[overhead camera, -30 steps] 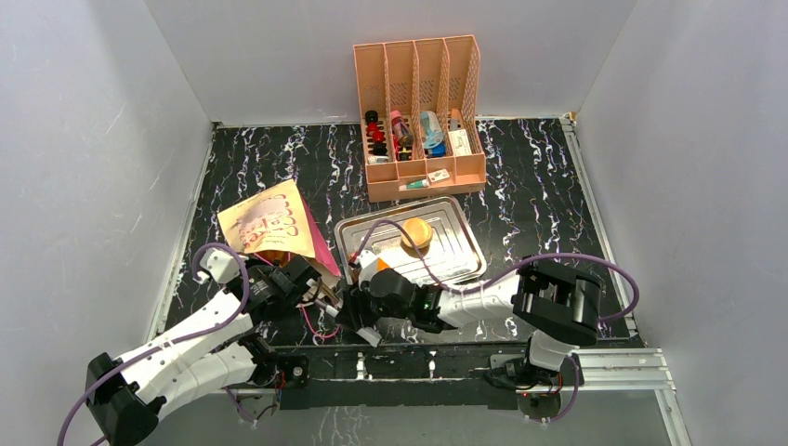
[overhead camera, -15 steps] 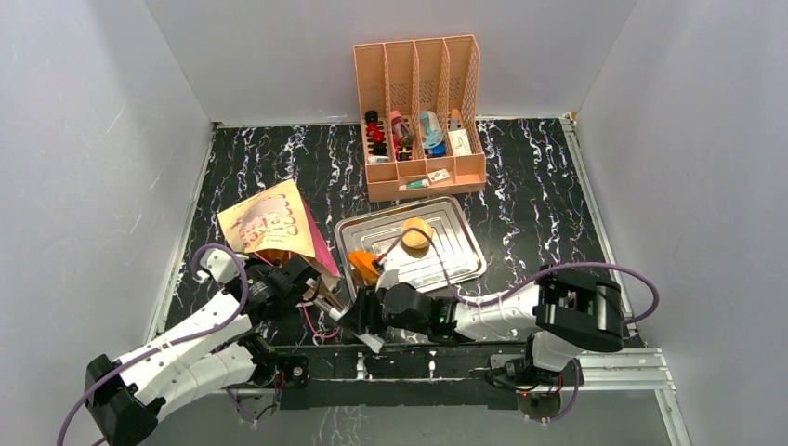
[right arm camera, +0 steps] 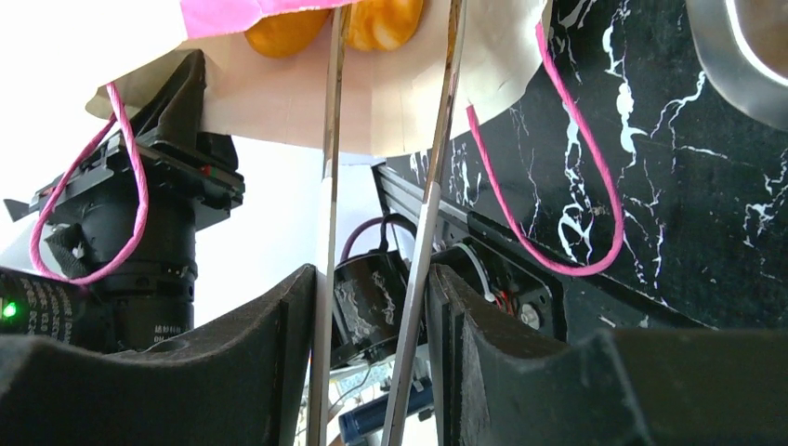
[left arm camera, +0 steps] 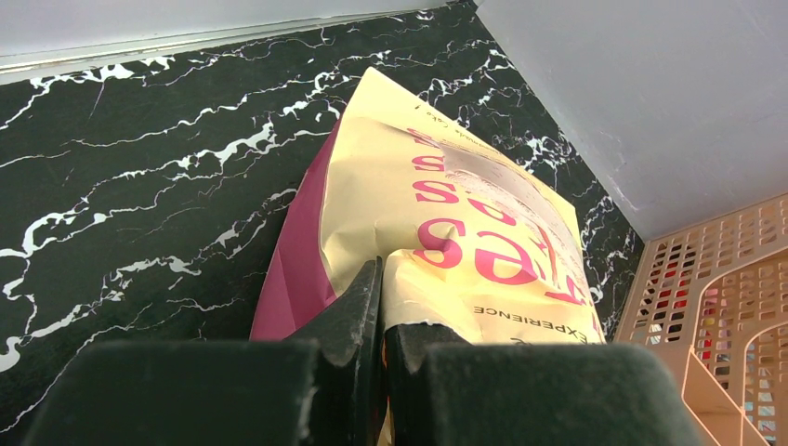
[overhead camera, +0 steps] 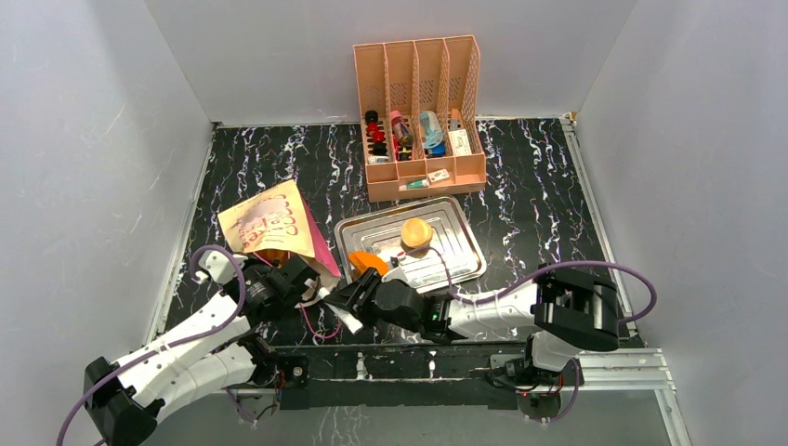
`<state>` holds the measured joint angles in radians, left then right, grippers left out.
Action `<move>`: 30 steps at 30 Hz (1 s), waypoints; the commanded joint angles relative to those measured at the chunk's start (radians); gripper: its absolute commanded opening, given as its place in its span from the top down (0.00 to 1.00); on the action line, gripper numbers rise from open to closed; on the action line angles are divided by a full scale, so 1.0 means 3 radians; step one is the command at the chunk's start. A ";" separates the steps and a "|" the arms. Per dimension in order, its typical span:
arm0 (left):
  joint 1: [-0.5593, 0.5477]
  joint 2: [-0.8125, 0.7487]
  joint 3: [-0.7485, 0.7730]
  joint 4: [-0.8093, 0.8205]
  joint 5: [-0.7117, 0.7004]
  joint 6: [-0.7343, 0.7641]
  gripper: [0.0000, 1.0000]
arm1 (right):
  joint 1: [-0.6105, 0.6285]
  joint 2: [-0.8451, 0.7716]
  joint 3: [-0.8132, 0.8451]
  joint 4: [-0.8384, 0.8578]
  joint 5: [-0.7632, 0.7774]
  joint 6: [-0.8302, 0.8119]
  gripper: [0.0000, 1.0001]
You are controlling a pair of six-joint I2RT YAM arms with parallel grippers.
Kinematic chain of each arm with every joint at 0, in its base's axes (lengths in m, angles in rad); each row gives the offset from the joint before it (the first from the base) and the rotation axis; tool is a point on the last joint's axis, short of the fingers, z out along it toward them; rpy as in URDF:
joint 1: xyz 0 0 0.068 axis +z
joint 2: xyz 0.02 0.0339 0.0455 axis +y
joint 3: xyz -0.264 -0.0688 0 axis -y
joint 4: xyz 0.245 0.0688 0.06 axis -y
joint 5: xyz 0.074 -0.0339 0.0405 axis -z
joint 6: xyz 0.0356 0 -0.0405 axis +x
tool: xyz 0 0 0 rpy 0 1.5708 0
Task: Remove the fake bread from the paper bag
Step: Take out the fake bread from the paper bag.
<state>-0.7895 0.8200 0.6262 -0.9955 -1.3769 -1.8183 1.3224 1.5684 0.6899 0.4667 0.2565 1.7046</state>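
Note:
The paper bag [overhead camera: 269, 226] lies on its side at the left, cream with pink lettering [left arm camera: 465, 223] and magenta side panels. My left gripper [overhead camera: 311, 290] is shut on the bag's top rim [left arm camera: 383, 279] and holds the mouth up. Inside the mouth, two orange-brown fake bread pieces [right arm camera: 283, 32] show in the right wrist view. My right gripper [overhead camera: 356, 302] is shut on metal tongs [right arm camera: 330, 186]. The tongs' two arms reach up to the bag's mouth, their tips at the bread. The tips themselves are cut off at the frame's top.
A steel tray [overhead camera: 455, 246] right of the bag holds a tan roll [overhead camera: 415, 232] and an orange bread piece [overhead camera: 369, 263] at its near-left corner. A peach slotted organizer [overhead camera: 418, 177] with small items stands behind. A pink cord handle [right arm camera: 576, 186] hangs onto the table.
My right gripper has risen with the tongs, at the bag's mouth. The orange piece on the tray's corner is now uncovered. The left arm has held still.

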 commanded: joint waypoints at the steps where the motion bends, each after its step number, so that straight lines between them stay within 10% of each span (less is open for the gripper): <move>1: -0.0012 -0.0059 0.0076 -0.0022 -0.0011 0.0010 1.00 | 0.0020 0.0048 0.0272 0.0034 0.0232 0.0020 0.58; 9: -0.0012 -0.0067 0.0076 0.0063 -0.0007 0.0090 1.00 | 0.0019 0.0243 0.0480 -0.0098 0.0348 -0.0220 0.70; 30: -0.0012 -0.0082 0.0059 0.0061 -0.0034 0.0103 1.00 | 0.0122 0.0073 0.0307 -0.0384 0.0399 -0.0400 0.57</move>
<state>-0.7895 0.8055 0.6262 -0.9726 -1.3720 -1.7874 1.3518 1.6291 0.7872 0.3386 0.3248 1.5944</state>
